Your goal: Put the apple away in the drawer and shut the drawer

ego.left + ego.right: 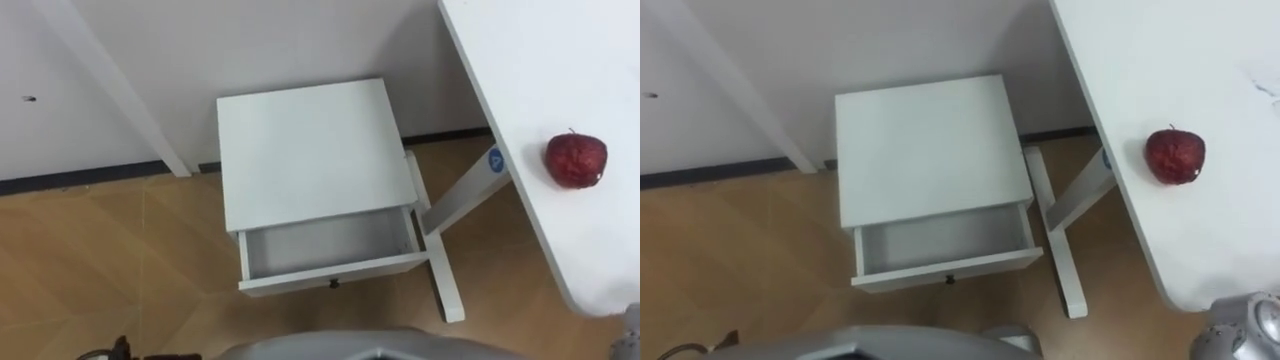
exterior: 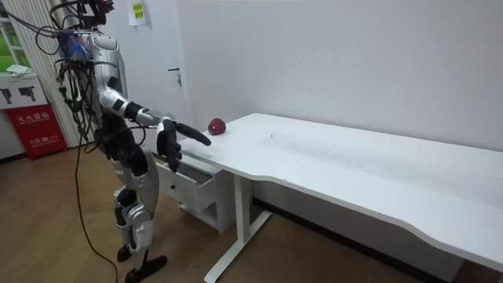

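The apple [image 1: 576,160] lies on the white surface [image 1: 530,60], close to its end edge. It is red and dark-skinned, with its stem up. In the room view it sits just past the fingertips of my right hand [image 2: 195,134] and a little above them, near but not touching. That hand reaches out level toward the end of the surface with its fingers stretched straight, and it holds nothing. My left hand [image 2: 169,148] hangs lower and nearer my body, with its fingers loose and pointing down. It is empty too.

Below both hands and ahead of them stands the small white cabinet [image 1: 310,140], backed against the wall [image 1: 250,40] with its top bare. Its drawer [image 1: 330,245] is pulled out toward me and nothing lies in it. A small dark knob [image 1: 334,284] sits at the middle of the drawer front. The white leg [image 1: 440,255] of the surface comes down just beside the cabinet, on my right-hand side, and its foot runs along the wooden floor [image 1: 100,260].

I stand upright facing the cabinet, with the end of the surface at my right. Behind me, well away from both hands, a red box [image 2: 33,130] stands on the floor.
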